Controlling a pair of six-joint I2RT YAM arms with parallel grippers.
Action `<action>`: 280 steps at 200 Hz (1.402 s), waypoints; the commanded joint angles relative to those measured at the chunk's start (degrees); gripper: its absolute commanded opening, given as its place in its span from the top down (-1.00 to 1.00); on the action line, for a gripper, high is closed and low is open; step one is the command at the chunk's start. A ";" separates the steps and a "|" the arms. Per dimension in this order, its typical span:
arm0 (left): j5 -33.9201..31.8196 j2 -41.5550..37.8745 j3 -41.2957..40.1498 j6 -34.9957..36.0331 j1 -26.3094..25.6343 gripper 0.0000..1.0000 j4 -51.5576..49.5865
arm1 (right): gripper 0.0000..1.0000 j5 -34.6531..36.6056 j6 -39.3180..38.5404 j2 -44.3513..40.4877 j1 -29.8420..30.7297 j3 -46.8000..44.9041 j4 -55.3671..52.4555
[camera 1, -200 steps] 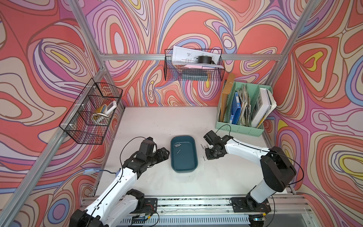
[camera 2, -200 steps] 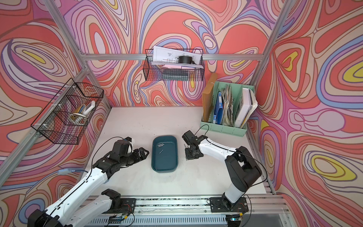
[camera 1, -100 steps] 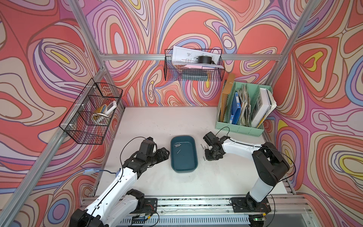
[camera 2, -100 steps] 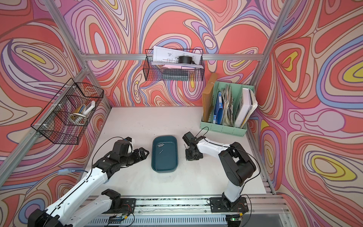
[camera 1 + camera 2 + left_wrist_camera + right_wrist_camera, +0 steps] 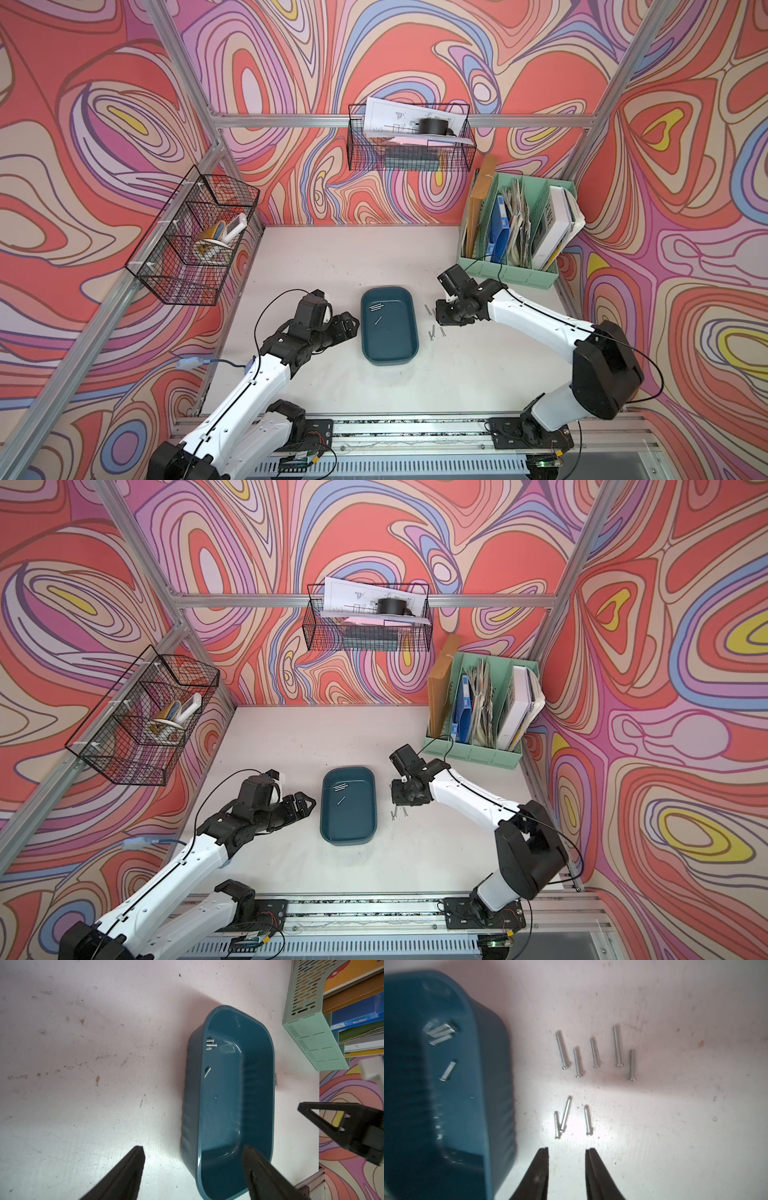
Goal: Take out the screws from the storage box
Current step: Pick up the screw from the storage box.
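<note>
Your right gripper, narrowly parted and empty, hangs just by eight screws between the storage box and the bench's right edge; swing low and you scatter them. Four more lie at the box's far end. Your left gripper gapes empty.

Nothing is reading clearly: the blue folder is carrying a white label, perhaps printed, too blurred to decipher.
</note>
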 commanded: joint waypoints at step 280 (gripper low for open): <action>-4.16 -6.04 -2.29 -0.98 -0.14 -0.58 -2.73 | 0.53 4.31 52.27 46.21 17.32 45.84 -11.01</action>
